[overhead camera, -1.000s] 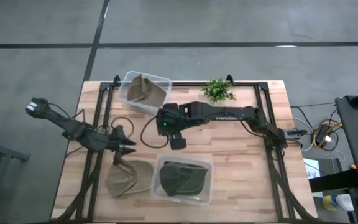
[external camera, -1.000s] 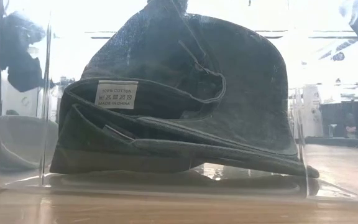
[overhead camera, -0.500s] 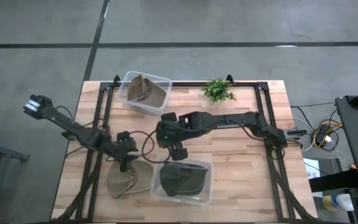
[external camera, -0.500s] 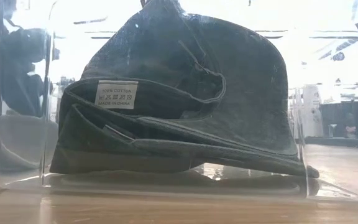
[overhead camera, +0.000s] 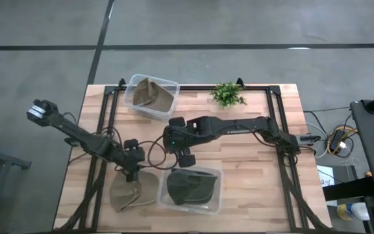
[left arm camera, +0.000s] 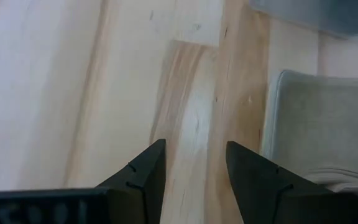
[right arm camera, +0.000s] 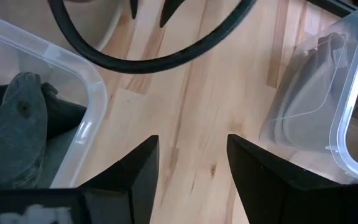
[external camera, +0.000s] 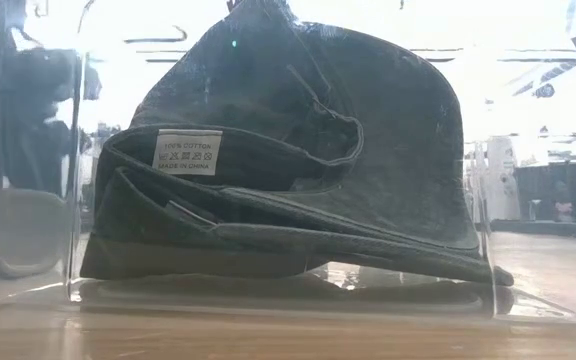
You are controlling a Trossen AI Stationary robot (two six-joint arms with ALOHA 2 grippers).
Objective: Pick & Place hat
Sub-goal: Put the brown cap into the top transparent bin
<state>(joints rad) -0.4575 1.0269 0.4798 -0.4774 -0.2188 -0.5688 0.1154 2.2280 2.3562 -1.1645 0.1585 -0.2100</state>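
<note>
A tan hat [overhead camera: 134, 192] lies flat on the wooden table near its front edge; its brim also shows in the left wrist view [left arm camera: 319, 124]. My left gripper [overhead camera: 132, 170] [left arm camera: 194, 163] is open and stands over bare wood just at the hat's far side, touching nothing. A dark green hat [overhead camera: 190, 188] [external camera: 288, 170] lies in a clear bin [overhead camera: 217, 174] beside the tan hat. My right gripper [overhead camera: 186, 156] [right arm camera: 191, 155] is open and empty, just beyond that bin's far rim.
A second clear bin [overhead camera: 169, 88] with another tan hat [overhead camera: 149, 96] stands at the far left. A small green plant [overhead camera: 227, 94] stands at the far edge. A black cable [right arm camera: 166, 59] loops over the table between the arms. Dark frame rails run along both sides.
My left gripper has gone toward the table's near edge and turned, coming up to the tan hat's far side. My right gripper has gone a little toward the near edge, up to the dark hat's bin.
</note>
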